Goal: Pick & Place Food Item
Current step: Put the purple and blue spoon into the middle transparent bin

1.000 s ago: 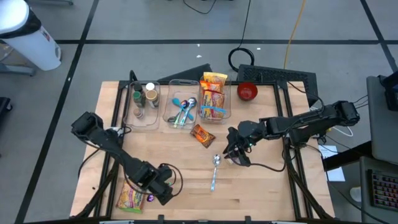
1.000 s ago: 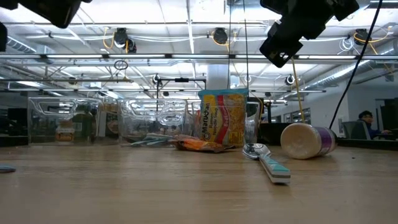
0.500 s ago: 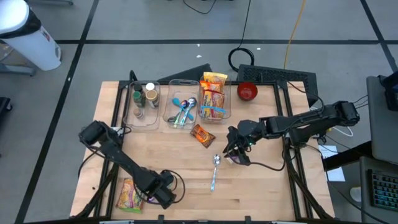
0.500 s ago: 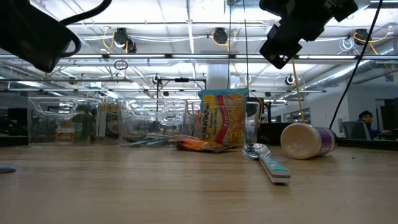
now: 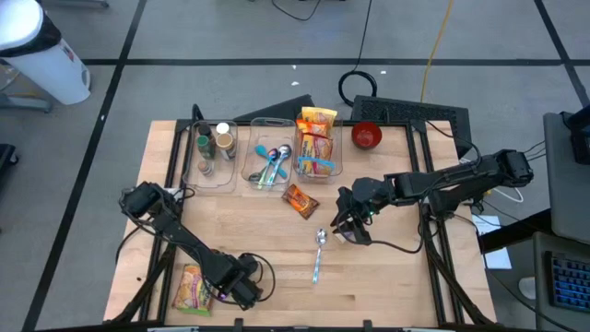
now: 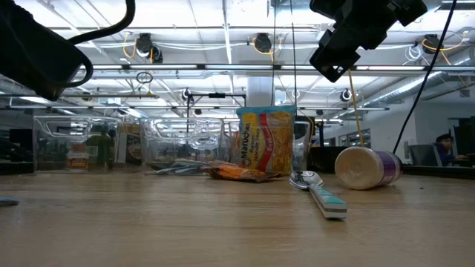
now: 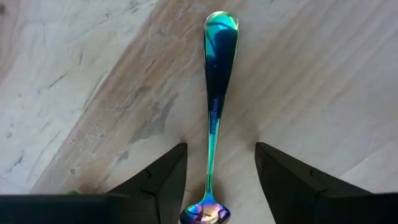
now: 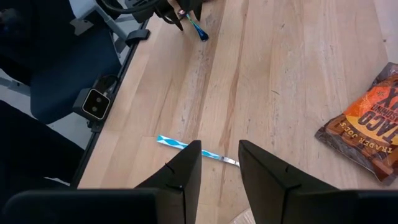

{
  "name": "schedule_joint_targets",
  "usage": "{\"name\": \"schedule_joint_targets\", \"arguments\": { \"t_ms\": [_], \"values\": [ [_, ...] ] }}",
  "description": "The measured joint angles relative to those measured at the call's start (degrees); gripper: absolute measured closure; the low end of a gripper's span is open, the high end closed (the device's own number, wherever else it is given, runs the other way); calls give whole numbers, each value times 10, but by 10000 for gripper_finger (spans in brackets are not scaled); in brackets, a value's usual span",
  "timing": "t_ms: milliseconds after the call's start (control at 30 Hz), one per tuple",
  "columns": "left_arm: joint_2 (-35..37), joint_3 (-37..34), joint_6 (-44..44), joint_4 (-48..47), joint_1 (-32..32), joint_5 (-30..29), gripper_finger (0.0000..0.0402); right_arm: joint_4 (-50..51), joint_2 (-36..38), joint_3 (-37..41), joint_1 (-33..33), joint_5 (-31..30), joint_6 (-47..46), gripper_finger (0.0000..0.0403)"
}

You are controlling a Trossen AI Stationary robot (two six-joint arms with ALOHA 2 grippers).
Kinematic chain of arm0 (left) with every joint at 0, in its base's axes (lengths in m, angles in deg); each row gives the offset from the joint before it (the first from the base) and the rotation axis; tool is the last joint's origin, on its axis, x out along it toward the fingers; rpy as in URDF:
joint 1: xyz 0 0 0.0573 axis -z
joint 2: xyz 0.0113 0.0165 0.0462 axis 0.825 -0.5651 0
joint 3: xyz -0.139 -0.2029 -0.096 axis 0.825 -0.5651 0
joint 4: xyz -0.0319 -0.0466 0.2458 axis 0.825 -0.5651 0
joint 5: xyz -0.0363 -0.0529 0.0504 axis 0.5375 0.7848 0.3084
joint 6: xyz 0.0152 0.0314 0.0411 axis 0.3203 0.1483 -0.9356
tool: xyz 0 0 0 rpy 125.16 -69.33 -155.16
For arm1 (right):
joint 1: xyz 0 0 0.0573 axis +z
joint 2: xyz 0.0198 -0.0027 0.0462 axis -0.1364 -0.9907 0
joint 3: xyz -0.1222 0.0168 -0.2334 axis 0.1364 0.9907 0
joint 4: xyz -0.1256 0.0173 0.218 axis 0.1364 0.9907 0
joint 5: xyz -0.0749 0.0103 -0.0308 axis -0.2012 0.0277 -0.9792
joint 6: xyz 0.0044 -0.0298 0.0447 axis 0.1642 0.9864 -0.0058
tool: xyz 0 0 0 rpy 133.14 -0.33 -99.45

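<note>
**Left tool open over a spoon, snack packet just beside it**

The left tool (image 5: 238, 288) hangs low over the desk (image 5: 387, 286), fingers spread and empty, straddling an iridescent spoon (image 7: 212, 106) rather than food. The snack packet (image 5: 191, 288) lies flat just to its outer side, but I'd leave it and close on the spoon. The right tool (image 5: 348, 229), slightly parted and empty, waits well away, near a taco packet (image 5: 300, 199).

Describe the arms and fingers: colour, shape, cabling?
Both arms are black and slim-jointed. A black cable loops beside the left gripper, and another trails from the right gripper across the table. The fingers are matte black wedges tapering to blunt tips. No markings show.
</note>
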Motion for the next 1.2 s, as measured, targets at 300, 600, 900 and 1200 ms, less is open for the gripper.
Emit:
{"name": "schedule_joint_targets", "arguments": {
  "t_ms": [300, 600, 900, 1200],
  "values": [
    [-1, -1, 1, -7, 0, 16, 323, 0, 0, 0, 0, -7, 7, 300],
    [-1, -1, -3, -1, 0, 39, 384, 0, 0, 0, 0, -30, 7, 300],
    [1, -1, -23, 0, -14, 48, 396, 0, 0, 0, 0, -30, 8, 300],
    [30, 20, -104, 1, -70, 13, 397, -15, 0, 0, 0, -30, 14, 300]
  ]
}}
